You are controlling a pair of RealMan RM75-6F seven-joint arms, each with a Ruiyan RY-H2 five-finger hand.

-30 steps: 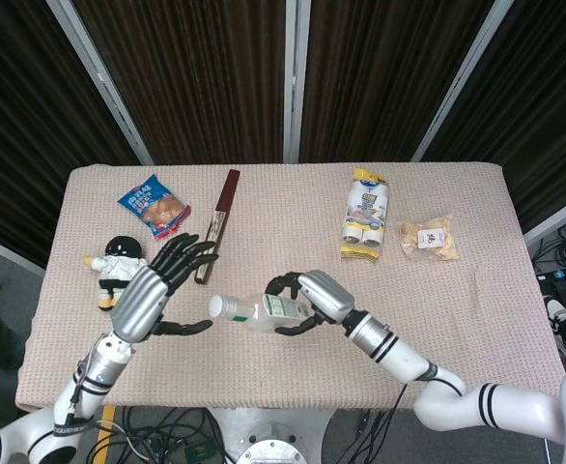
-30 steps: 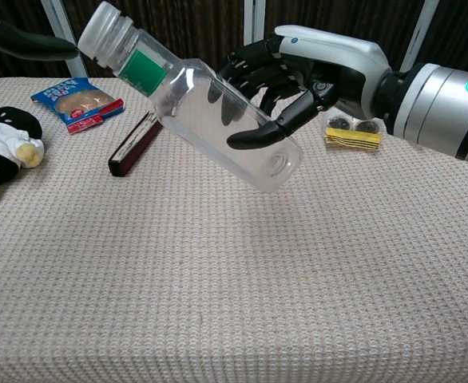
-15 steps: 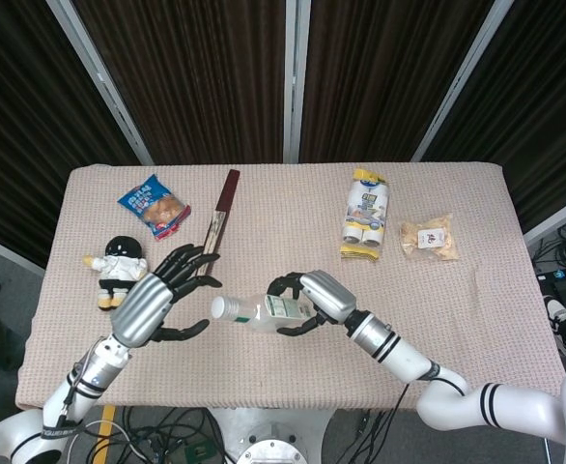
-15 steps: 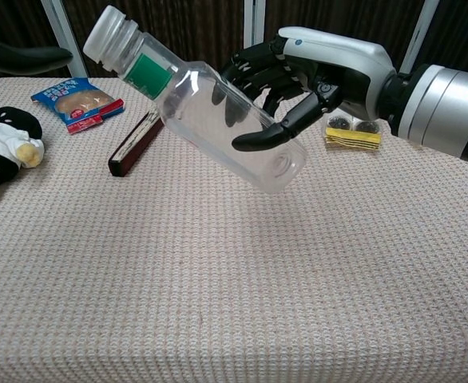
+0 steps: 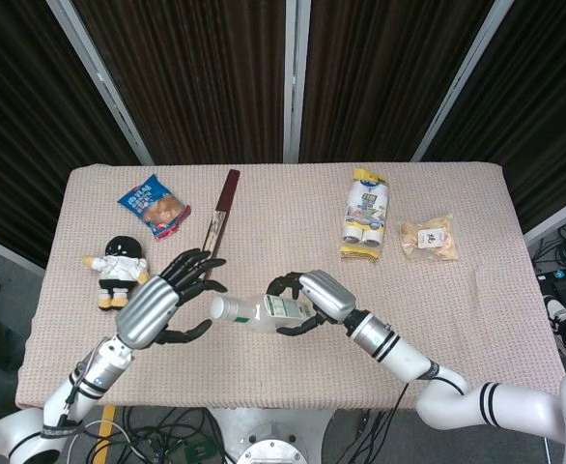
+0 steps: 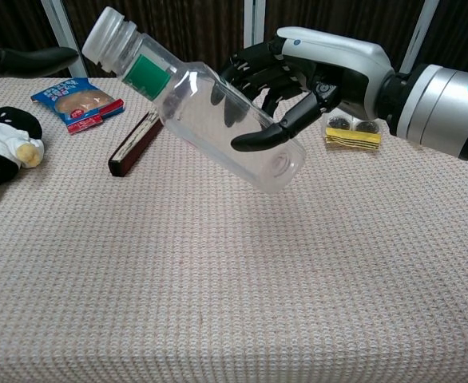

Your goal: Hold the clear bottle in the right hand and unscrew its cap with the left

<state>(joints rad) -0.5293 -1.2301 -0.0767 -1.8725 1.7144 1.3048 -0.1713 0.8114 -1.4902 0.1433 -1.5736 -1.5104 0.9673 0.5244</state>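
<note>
Right hand holds the clear bottle above the table, left hand spread beside its cap

The right hand (image 5: pixel 314 298) wraps the clear bottle (image 6: pixel 210 120), tilted, its cap (image 6: pixel 109 35) aimed at the left hand (image 5: pixel 165 301). That hand holds nothing, fingers (image 5: pixel 198 266) apart, just beside the cap; whether it touches I cannot tell

clear bottle (image 6: pixel 210 112) with green label, beige woven tablecloth (image 5: pixel 293 222)
</note>
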